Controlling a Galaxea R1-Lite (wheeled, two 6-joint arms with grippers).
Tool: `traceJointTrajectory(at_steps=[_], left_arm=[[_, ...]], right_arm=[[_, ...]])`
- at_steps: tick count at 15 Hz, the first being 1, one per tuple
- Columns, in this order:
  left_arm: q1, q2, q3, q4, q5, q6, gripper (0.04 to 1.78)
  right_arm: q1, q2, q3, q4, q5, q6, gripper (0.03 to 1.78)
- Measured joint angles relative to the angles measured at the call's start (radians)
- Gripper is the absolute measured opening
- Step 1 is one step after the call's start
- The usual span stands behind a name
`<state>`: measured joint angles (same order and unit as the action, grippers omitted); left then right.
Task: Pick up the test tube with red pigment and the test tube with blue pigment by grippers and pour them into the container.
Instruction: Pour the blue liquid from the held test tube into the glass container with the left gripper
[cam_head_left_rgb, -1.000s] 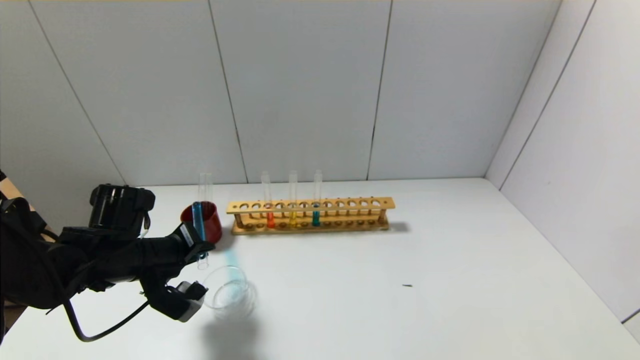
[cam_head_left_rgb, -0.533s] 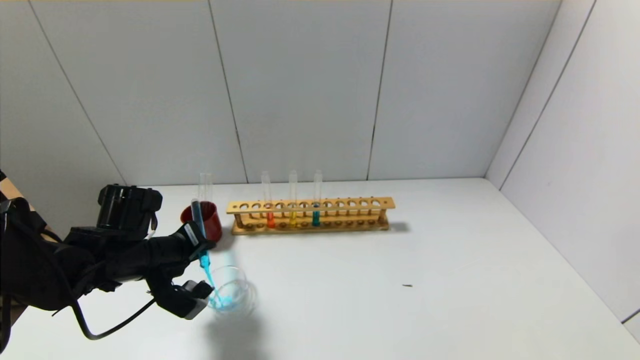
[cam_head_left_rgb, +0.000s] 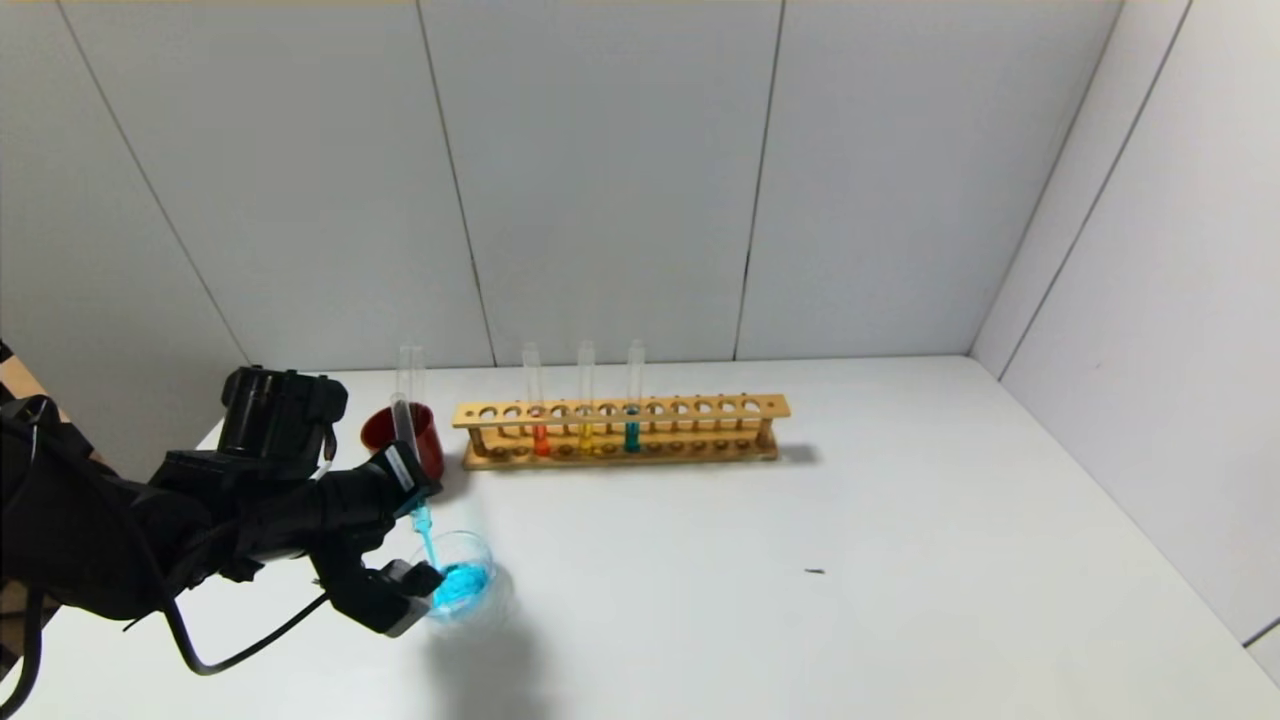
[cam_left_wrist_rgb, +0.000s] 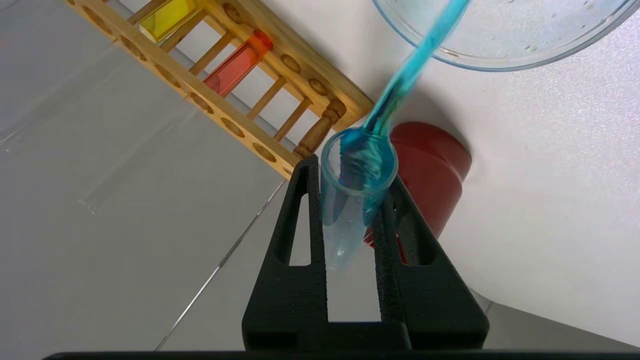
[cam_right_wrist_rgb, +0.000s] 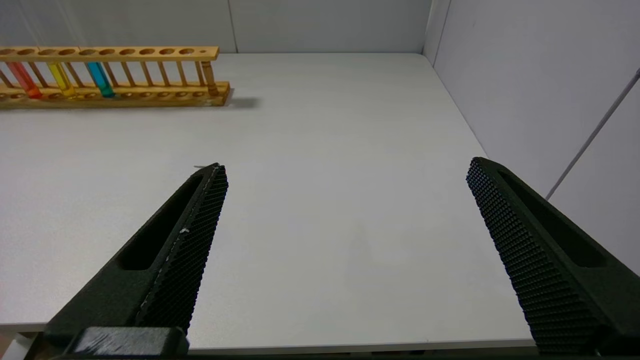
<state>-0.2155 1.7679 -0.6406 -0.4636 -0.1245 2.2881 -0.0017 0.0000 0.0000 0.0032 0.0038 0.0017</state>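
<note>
My left gripper (cam_head_left_rgb: 415, 480) is shut on the blue-pigment test tube (cam_head_left_rgb: 405, 428) and holds it upside down over the clear glass container (cam_head_left_rgb: 462, 590). A blue stream runs from the tube's mouth into the dish, where blue liquid pools. In the left wrist view the tube (cam_left_wrist_rgb: 350, 200) sits between the fingers of the gripper (cam_left_wrist_rgb: 350, 175), with the container's rim (cam_left_wrist_rgb: 500, 62) beyond. The red-pigment test tube (cam_head_left_rgb: 540, 438) stands in the wooden rack (cam_head_left_rgb: 620, 430); it also shows in the right wrist view (cam_right_wrist_rgb: 25, 80). My right gripper (cam_right_wrist_rgb: 345, 170) is open and empty over bare table.
A dark red cup (cam_head_left_rgb: 405, 440) stands just behind the left gripper, left of the rack. The rack also holds a yellow tube (cam_head_left_rgb: 586, 435) and a teal tube (cam_head_left_rgb: 632, 435). A small dark speck (cam_head_left_rgb: 815, 571) lies on the white table. Grey walls close the back and right.
The left gripper has shifted slightly right. The blue liquid has run out of the tube: the dish went from empty to holding a blue pool.
</note>
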Motion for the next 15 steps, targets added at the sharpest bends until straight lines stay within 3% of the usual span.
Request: traceJointTrajectory(at_steps=[7,10,15], left_arm=[[-0.015,-0.007,-0.002,0.000,0.045,0.042,0.32],[-0.020,-0.020,0.004,-0.064,0.117,0.057,0.32],[-0.037,-0.028,0.020,-0.086,0.123,0.054,0.32]], right_arm=[[0.000,0.000,0.000,0.000,0.000,0.000,1.75],[0.000,0.000,0.000,0.000,0.000,0.000,1.75],[0.000,0.000,0.000,0.000,0.000,0.000,1.75]])
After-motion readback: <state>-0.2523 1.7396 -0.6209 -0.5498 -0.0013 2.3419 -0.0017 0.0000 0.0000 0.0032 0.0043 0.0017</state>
